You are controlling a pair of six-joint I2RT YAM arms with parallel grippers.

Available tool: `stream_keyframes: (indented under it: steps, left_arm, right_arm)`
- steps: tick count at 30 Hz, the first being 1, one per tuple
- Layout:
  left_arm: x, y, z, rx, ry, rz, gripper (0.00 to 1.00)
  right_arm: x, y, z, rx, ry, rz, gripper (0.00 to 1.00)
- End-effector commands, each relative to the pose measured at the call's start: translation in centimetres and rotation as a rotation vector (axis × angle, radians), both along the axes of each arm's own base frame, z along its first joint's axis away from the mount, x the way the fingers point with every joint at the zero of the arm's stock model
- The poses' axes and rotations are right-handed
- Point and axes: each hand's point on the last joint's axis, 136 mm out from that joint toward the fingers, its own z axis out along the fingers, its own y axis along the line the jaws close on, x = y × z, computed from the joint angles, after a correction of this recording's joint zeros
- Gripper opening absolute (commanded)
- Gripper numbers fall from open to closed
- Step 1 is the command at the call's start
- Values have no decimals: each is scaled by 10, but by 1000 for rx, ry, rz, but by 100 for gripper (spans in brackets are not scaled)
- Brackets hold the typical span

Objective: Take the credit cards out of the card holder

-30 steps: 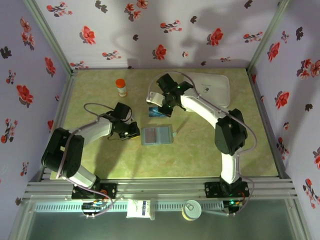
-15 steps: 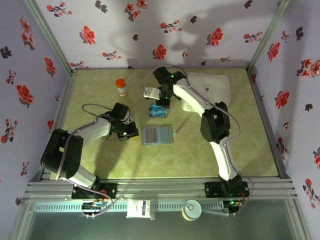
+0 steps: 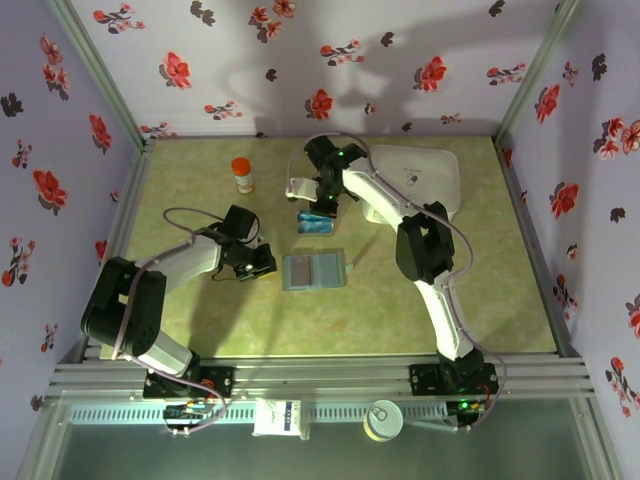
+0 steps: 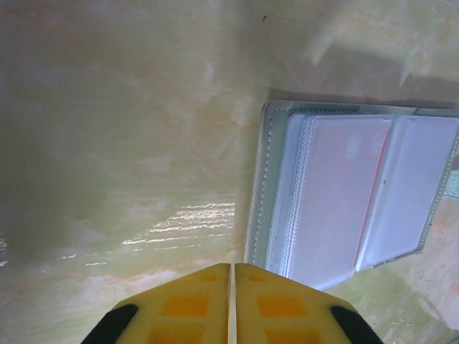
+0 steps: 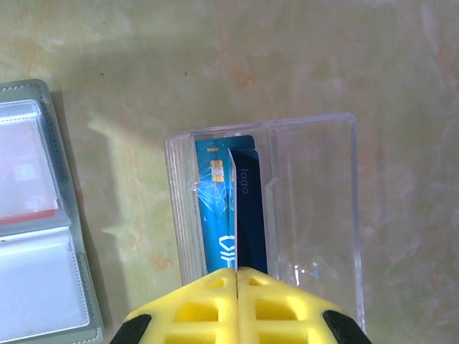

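The grey-blue card holder (image 3: 314,270) lies open on the table, and a pale card with a red edge (image 5: 25,179) sits in one sleeve. Beyond it stands a clear plastic tray (image 3: 316,222) holding a light blue card (image 5: 214,208) and a dark blue card (image 5: 252,208). My right gripper (image 5: 236,269) hangs over the tray (image 5: 315,215), shut on a thin card seen edge-on (image 5: 232,208). From above, that gripper (image 3: 319,207) is at the tray's far side. My left gripper (image 4: 233,266) is shut and empty, just left of the holder (image 4: 351,193); from above, the left gripper (image 3: 267,266) sits low on the table.
A small bottle with an orange cap (image 3: 242,175) stands at the back left. A large white box (image 3: 425,178) lies at the back right, behind my right arm. Floral walls close in the table on three sides.
My right arm has folded back and to the left, and its gripper has shifted slightly away over the clear tray. The left arm has barely moved.
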Motion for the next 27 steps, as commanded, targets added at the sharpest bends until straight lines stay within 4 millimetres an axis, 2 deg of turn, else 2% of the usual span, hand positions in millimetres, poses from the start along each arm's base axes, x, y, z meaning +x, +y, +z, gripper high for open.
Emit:
stream_keyframes:
  steps: [1,3,10,17,23,27]
  left_arm:
    - [-6,3,-5,7,27,-18,10]
    - [-5,2,-3,1,25,-18,10]
    - [1,-10,-1,-56,19,-35,9]
    - [4,-20,0,-73,19,-45,8]
    - [4,-31,3,-95,24,-71,3]
    - [7,-36,5,-94,20,-83,3]
  right_arm:
    - [4,2,2,-10,-11,-4,14]
    - [7,-1,11,-10,-33,-18,20]
    - [10,-2,46,68,-93,-125,22]
    - [6,1,69,260,-82,-452,26]
    - [-16,6,65,421,53,-772,25]
    - [-29,5,55,528,190,-990,19]
